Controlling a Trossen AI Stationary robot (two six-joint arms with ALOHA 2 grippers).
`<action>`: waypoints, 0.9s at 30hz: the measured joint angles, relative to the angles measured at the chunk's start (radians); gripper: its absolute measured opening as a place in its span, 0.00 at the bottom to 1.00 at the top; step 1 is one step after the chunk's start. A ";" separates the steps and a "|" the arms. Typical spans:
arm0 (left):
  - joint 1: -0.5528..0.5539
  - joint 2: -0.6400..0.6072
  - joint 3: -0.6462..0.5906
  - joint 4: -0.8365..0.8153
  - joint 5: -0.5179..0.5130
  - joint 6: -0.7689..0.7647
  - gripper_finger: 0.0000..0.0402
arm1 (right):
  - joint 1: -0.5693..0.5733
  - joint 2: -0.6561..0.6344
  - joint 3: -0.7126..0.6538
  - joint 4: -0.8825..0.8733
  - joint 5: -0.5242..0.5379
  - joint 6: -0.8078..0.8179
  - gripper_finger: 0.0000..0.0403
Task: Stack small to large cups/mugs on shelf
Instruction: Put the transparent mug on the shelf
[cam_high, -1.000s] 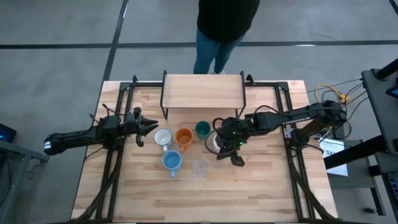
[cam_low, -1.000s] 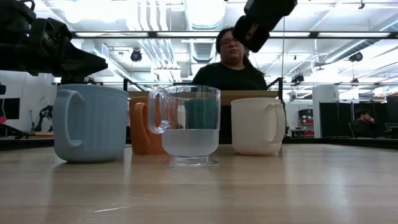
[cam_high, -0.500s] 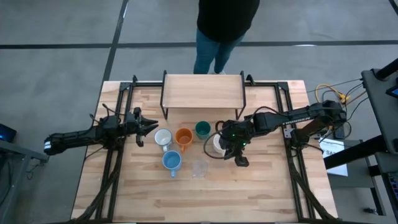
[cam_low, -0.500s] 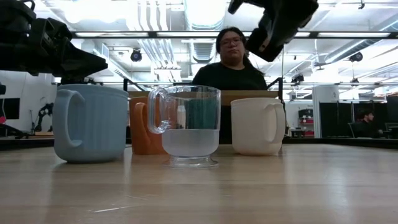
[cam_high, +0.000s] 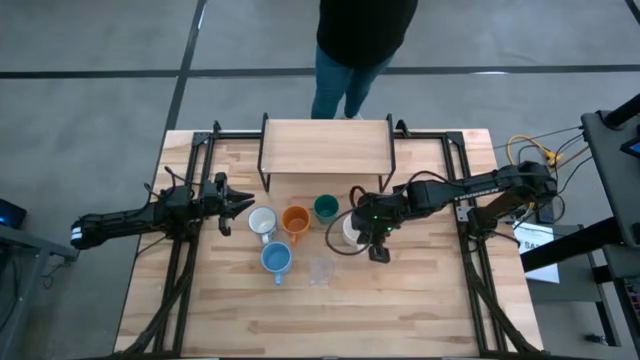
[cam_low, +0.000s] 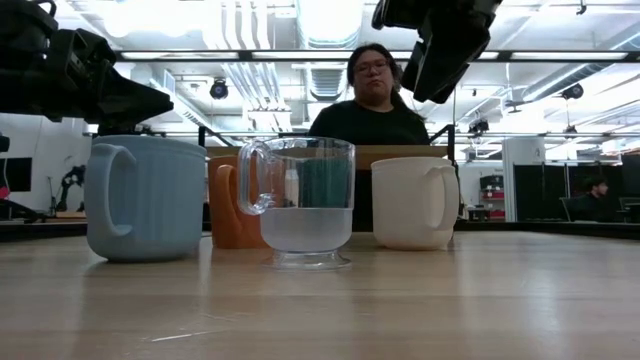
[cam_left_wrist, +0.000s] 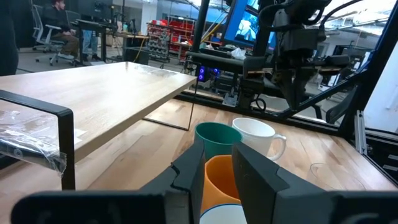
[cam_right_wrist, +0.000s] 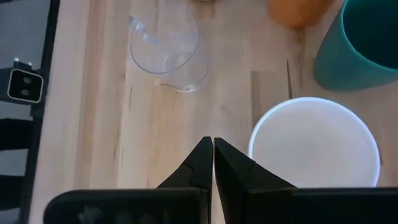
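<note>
Right gripper (cam_right_wrist: 213, 144), fingers pressed together and empty, hovers above the bench (cam_high: 420, 310) just beside the white mug (cam_right_wrist: 314, 143).

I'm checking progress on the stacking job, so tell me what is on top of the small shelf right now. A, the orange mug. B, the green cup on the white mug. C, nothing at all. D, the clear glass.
C: the shelf shows only bare wood from above, while the orange mug, clear glass, green cup and white mug all stand on the table in front of it.
</note>
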 joint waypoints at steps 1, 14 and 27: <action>0.000 0.000 0.000 0.000 0.000 0.000 0.17 | 0.000 0.002 0.002 0.004 -0.002 0.010 0.02; 0.000 0.000 0.000 0.000 0.000 0.000 0.17 | 0.000 0.080 0.101 0.084 -0.115 -0.018 0.02; 0.000 0.000 0.000 0.001 0.000 0.000 0.17 | 0.011 0.223 0.259 0.065 -0.197 -0.082 0.14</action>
